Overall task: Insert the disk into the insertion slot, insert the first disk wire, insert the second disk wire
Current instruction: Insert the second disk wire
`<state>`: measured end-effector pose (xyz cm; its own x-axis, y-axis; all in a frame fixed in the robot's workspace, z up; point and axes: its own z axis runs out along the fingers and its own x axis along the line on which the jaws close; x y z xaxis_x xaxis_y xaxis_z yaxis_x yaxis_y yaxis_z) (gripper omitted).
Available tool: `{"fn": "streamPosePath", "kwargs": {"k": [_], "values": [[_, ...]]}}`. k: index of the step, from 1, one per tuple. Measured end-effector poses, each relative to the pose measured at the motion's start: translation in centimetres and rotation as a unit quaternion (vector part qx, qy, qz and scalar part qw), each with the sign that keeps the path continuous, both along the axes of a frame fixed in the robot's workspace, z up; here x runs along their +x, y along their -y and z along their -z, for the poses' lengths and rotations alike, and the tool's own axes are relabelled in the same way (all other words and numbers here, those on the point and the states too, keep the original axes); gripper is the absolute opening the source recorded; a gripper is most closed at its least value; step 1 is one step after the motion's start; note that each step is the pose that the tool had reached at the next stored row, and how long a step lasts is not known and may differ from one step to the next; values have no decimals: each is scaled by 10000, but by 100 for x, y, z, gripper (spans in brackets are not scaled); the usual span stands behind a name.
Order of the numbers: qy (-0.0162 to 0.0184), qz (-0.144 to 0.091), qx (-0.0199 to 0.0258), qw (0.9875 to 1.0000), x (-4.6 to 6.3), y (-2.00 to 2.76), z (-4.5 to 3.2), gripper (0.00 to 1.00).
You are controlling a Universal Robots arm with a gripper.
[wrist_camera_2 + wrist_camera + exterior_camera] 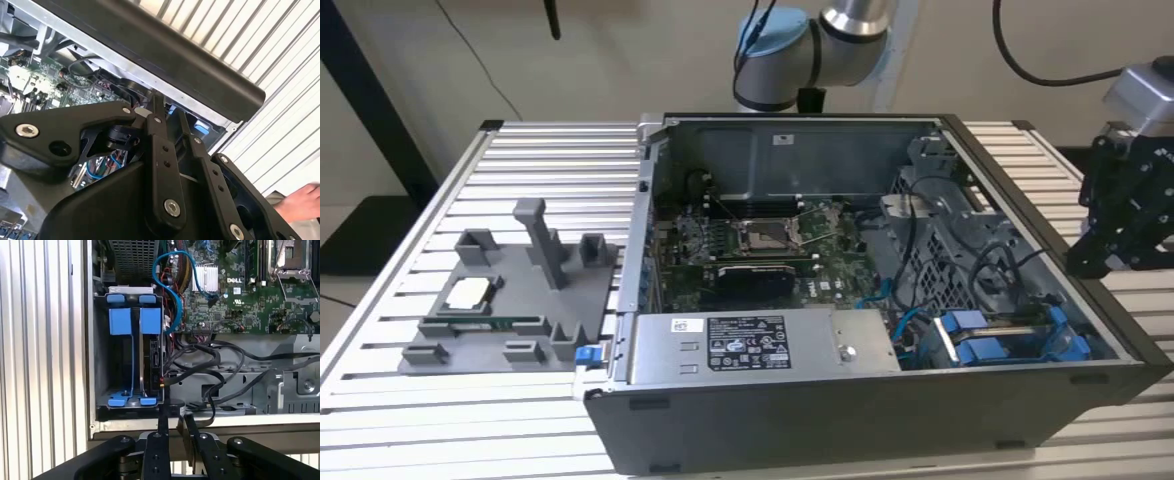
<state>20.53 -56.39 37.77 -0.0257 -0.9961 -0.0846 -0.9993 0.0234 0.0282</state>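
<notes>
Slatted aluminium tabletop (414, 425) holds an open dark-grey computer case (854, 430). The black two-finger gripper (1097, 262) hangs just outside its wall, fingers pinched nearly together and empty, probably lining up on the bay. The first wrist view adds what the exterior view hides: the silver-grey disk in its blue plastic carrier (151, 357) stands on edge inside the grey metal insertion slot (101, 355), with loose black cables (210, 360) beside it. Can't tell if any are plugged in.

Soft, even light from above fills the exterior view, leaving the ribbed table (400, 250) pale and bright and the inside of the open computer case (787, 160) in mild shade, with only soft shadows. In both wrist views the table's slats glare almost to white, while the insertion slot (120, 370) sinks into deep shadow and the green motherboard (250, 300) near it is evenly lit.
</notes>
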Motion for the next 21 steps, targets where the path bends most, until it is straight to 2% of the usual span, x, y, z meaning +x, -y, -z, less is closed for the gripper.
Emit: {"fn": "streamPosePath", "kwargs": {"k": [4,6,9,13,15,18,19,21], "values": [[-8,-1,8,10000,8,-1,-84,27],[-9,0,9,10000,12,-5,-100,27],[-10,5,-4,10000,21,-20,-69,27],[-36,26,-6,10000,35,-30,-7,27],[-93,41,-12,9999,36,-30,0,27],[-216,65,-16,9997,37,-30,12,27],[-242,76,-15,9997,37,-30,19,27],[-266,99,-16,9996,38,-30,41,27]]}}
